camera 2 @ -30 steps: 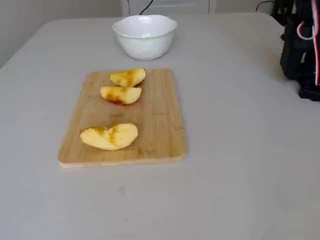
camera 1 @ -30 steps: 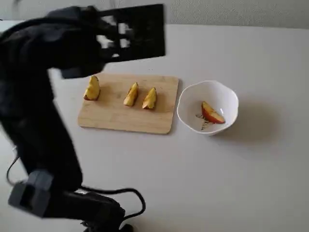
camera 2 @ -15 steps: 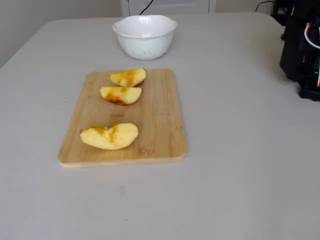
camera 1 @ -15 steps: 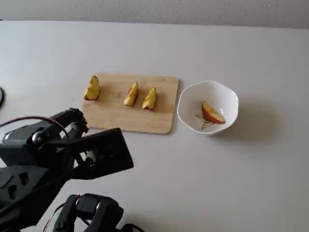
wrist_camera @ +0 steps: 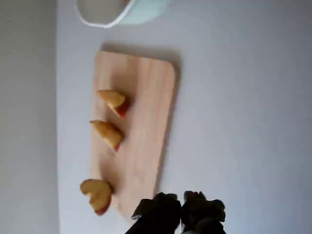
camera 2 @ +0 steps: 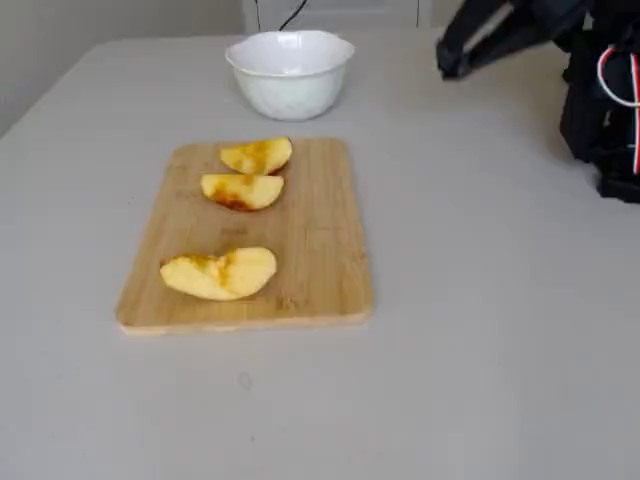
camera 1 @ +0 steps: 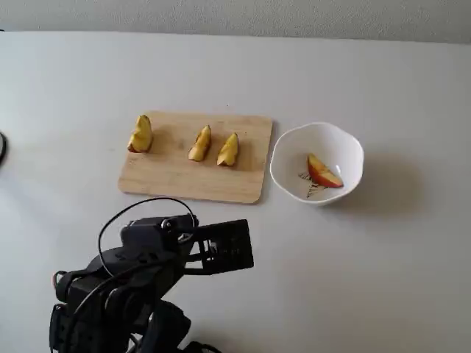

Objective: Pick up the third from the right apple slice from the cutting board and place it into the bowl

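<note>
**Mia:** Three yellow slices [camera 1: 202, 143] sit on the cutting board [camera 1: 184, 180]. Start big, though. What holds it all?

**Ben:** The pale tabletop [camera 1: 383, 250]. It has lots of bare room, near the arm and to the right of the bowl. Next biggest is the arm, low at the near side in a fixed view, well apart from the board.

**Mia:** And its end effector [camera 1: 228, 246]?

**Ben:** It holds nothing. Its jaws are together; they look like dark lumps in the wrist view.

**Mia:** Then the board, then the bowl [camera 1: 283, 158].

**Ben:** Yes. The bowl stands just beside the board's right edge. The apple slice [camera 1: 322, 171] with red skin lies inside the bowl, on the little mark.

**Mia:** So is the job done?

**Ben:** I think so. The best thing now is to stay high and clear, over the bare tabletop, and not bump the bowl's wavy rim or the board's near edge.
</note>
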`<action>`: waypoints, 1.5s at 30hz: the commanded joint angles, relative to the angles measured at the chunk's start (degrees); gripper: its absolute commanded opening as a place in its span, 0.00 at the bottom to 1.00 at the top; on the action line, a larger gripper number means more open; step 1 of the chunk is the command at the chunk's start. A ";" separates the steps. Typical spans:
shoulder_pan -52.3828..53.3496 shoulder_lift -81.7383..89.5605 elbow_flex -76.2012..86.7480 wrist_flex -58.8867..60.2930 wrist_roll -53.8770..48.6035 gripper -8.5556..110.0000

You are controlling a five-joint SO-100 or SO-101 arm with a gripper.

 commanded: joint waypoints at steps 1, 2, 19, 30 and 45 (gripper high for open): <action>0.88 0.79 5.10 -2.02 1.49 0.07; 0.88 0.79 6.33 -2.20 1.93 0.07; 1.14 0.79 9.93 -3.34 5.01 0.07; 1.14 0.79 9.93 -3.34 5.01 0.07; 1.14 0.79 9.93 -3.34 5.01 0.07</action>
